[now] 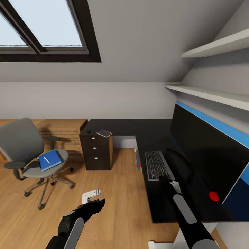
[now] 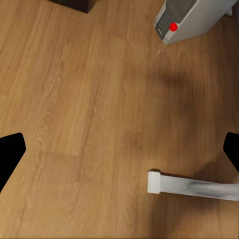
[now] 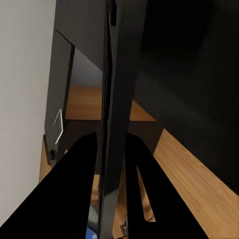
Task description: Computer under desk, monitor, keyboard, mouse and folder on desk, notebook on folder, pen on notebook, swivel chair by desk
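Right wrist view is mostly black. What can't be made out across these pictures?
- right gripper: in the right wrist view its fingers straddle the edge of the keyboard, but it is too dark to tell how firmly they clamp it.
- computer: cut off by the left wrist view's edge. In the head view the desk hides most of it.
- mouse: head view, tiny, black on black.

The desk, a glossy black L-shaped top, is seen carrying the monitor along its right arm, with the keyboard held up off the desk just beside the screen. The notebook and the small black mouse are set near the far left corner, above the drawer unit. The computer is stood directly on the wooden floor, where the swivel chair is also placed, well apart from the desk.
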You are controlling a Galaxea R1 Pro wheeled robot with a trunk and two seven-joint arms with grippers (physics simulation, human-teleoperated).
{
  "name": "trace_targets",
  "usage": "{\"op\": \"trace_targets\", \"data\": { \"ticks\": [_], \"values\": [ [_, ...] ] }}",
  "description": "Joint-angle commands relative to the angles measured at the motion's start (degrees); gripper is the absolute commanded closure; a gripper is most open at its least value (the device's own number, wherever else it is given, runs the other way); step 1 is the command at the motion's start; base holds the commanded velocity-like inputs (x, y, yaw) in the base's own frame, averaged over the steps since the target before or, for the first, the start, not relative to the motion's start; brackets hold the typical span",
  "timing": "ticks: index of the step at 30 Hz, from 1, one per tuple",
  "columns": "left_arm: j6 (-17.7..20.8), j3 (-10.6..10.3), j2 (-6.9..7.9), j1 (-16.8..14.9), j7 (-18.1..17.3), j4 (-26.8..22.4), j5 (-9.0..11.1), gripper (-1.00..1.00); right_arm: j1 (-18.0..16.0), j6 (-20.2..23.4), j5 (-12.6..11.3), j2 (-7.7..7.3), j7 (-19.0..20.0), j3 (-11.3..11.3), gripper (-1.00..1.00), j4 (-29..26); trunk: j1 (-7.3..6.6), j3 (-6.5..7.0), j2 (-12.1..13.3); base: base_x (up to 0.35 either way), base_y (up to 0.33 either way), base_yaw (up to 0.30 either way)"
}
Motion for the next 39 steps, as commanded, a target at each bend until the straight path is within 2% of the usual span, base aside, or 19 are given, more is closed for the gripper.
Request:
{"op": "trace_targets", "data": {
  "ticks": [1, 15, 31, 39],
  "values": [
    [0.16, -0.04, 0.0, -0.04, 0.53, -0.07, 0.6, -1.0, 0.0, 0.18, -0.14, -0.03, -0.97, -0.13, 1.0, 0.01, 0.02, -0.09, -0.04, 0.068, -0.059, 0.0],
    [0.16, -0.04, 0.0, -0.05, 0.51, 0.04, 0.6, -1.0, 0.0, 0.23, -0.24, -0.14, -0.99, -0.13, 1.0, 0.01, 0.02, -0.09, -0.04, 0.013, -0.063, 0.0],
    [0.16, -0.04, 0.0, -0.04, 0.53, 0.08, 0.6, -1.0, 0.0, 0.23, -0.24, -0.13, -1.05, -0.13, 1.0, 0.01, 0.02, -0.09, -0.04, 0.163, -0.001, 0.0],
    [0.16, -0.04, 0.0, -0.04, 0.51, 0.13, 0.6, -1.0, 0.0, 0.23, -0.24, -0.1, -1.05, -0.13, 1.0, 0.01, 0.02, -0.09, -0.04, 0.034, 0.0, 0.0]
  ]
}}
